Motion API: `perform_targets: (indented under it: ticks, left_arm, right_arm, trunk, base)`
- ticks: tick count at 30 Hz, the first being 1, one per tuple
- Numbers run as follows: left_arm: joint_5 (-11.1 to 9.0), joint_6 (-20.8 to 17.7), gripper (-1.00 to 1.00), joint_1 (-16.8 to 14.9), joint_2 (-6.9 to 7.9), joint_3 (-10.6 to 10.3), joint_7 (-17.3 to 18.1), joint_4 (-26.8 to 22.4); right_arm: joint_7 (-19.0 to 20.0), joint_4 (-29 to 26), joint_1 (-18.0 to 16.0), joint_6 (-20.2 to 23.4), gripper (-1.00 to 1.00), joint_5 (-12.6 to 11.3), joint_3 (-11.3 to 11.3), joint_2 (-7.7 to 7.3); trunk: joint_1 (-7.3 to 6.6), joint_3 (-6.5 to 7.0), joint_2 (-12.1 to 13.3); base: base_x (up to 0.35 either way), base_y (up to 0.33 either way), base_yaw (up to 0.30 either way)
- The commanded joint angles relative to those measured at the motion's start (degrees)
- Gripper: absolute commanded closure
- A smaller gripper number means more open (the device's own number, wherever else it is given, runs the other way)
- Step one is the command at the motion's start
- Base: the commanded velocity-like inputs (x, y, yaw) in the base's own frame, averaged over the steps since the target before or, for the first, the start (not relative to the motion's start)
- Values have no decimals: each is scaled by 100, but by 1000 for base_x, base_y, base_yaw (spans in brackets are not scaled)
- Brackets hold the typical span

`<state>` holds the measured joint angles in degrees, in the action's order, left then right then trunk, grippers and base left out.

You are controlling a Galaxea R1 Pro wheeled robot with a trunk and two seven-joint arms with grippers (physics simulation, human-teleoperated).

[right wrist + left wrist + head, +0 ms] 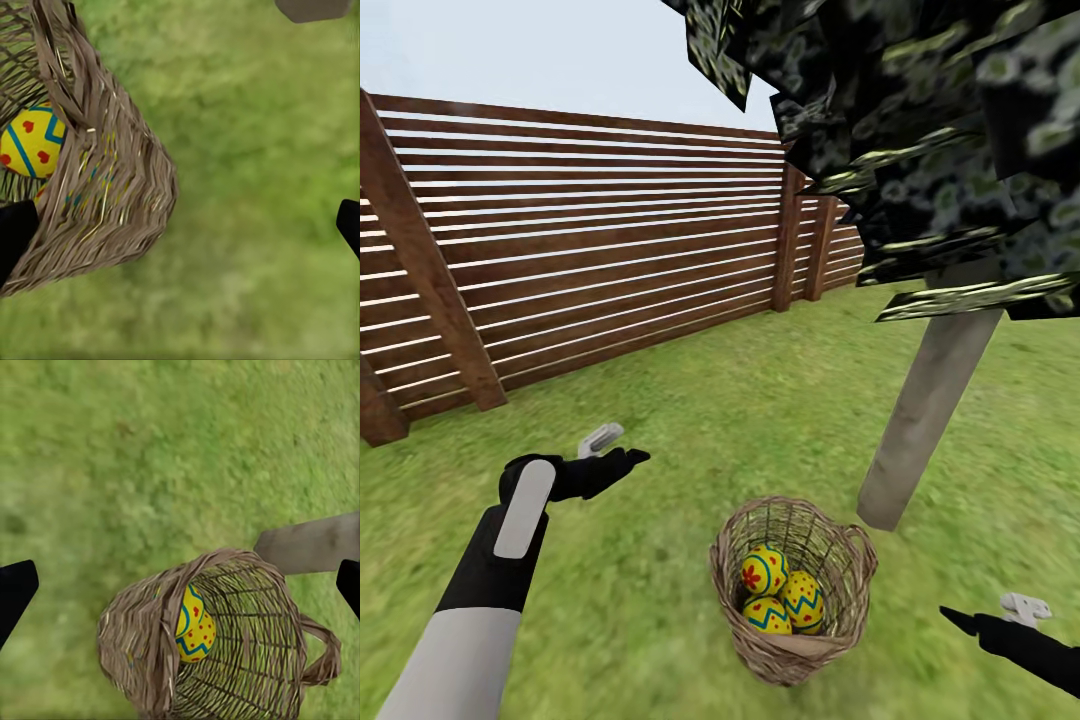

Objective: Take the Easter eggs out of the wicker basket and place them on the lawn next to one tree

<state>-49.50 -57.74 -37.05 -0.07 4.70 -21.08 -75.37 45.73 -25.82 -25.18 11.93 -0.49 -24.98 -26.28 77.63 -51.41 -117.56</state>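
Left arm (480, 590) raised over the lawn (690, 420), eggs not yet lifted.
Both pincers, left gripper (622, 447) and right gripper (985, 612), hang spread and empty flanking the wicker basket (793, 590); the three Easter eggs (782, 590) sit inside, near the tree (930, 400), likely the chosen drop spot.

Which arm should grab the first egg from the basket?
Probably the right: the right gripper sits open, low beside the wicker basket holding the eggs; the left gripper is farther off.
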Motion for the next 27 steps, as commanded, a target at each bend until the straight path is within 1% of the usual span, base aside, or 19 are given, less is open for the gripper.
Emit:
perform_targets:
  ticks: [1,6,9,13,14,16,18,19,20,21,22,24,25,26,27]
  left_arm:
    - [-60,-18,-100,-4,2,6,-54,-4]
    - [-62,-18,-100,-4,11,12,-54,-5]
    - [-67,-25,-100,-4,15,19,-54,-26]
    - [-69,-26,-100,-4,5,16,-54,-26]
    - [-69,-26,-100,-4,3,15,-54,-28]
    - [-69,-26,-100,-4,0,14,-54,-17]
    - [-67,-22,-100,-4,-1,13,-54,-8]
    - [-66,-20,-100,-4,-1,13,-54,-7]
    - [-66,-19,-100,-4,-2,13,-54,-5]
    - [-64,-19,-100,-4,-2,13,-54,-5]
    - [-63,-18,-100,-4,-2,13,-54,-5]
    - [-61,-18,-100,-4,-2,11,-54,-4]
    - [-62,-13,-100,-4,-5,7,-54,0]
    - [-61,-11,-100,-4,-12,6,-54,2]
    - [-61,-8,-100,-4,-23,5,-54,9]
  right_arm:
    - [38,-6,-4,55,-100,13,-34,2]
    - [42,-17,-4,58,-100,55,-31,27]
    - [37,-85,-4,83,-100,65,-26,74]
    - [29,-187,-4,98,-100,59,-29,97]
    - [6,-206,-4,102,-100,58,-31,120]
    - [-140,-367,-4,127,-100,66,-28,215]
    - [-670,-872,-4,358,-100,213,32,475]
    - [-1001,-1107,-4,552,-100,329,74,617]
    - [-1504,-1495,-4,936,-100,475,117,827]
    - [-1750,-1775,-4,1209,-100,533,139,954]
    - [-1838,-1917,-4,1337,-100,556,147,1017]
    - [-2052,-2442,-4,1758,-100,614,171,1251]
    - [-2180,-2959,-4,2108,-100,681,417,1515]
    - [-2202,-3058,-4,2231,-100,741,625,1565]
    - [-2222,-3192,-4,2453,-100,853,1016,1607]
  trunk:
    - [-1,-5,-2]
    - [-1,-5,-2]
    - [-1,-7,-2]
    - [-1,-18,-2]
    - [-1,-21,-2]
    - [-1,-25,-2]
    - [-1,-27,-2]
    - [-1,-27,-2]
    - [-1,-28,-2]
    - [-1,-28,-2]
    - [-1,-28,-2]
    - [-1,-28,-2]
    - [-1,-28,-2]
    - [-1,-28,-2]
    - [-1,-28,-2]
  base:
    - [0,0,4]
    - [0,0,41]
    - [0,0,231]
    - [0,0,270]
    - [0,0,279]
    - [0,0,280]
    - [0,0,284]
    - [0,0,287]
    - [0,0,289]
    - [0,0,290]
    - [0,0,290]
    - [0,0,290]
    - [0,0,291]
    - [0,0,291]
    - [0,0,291]
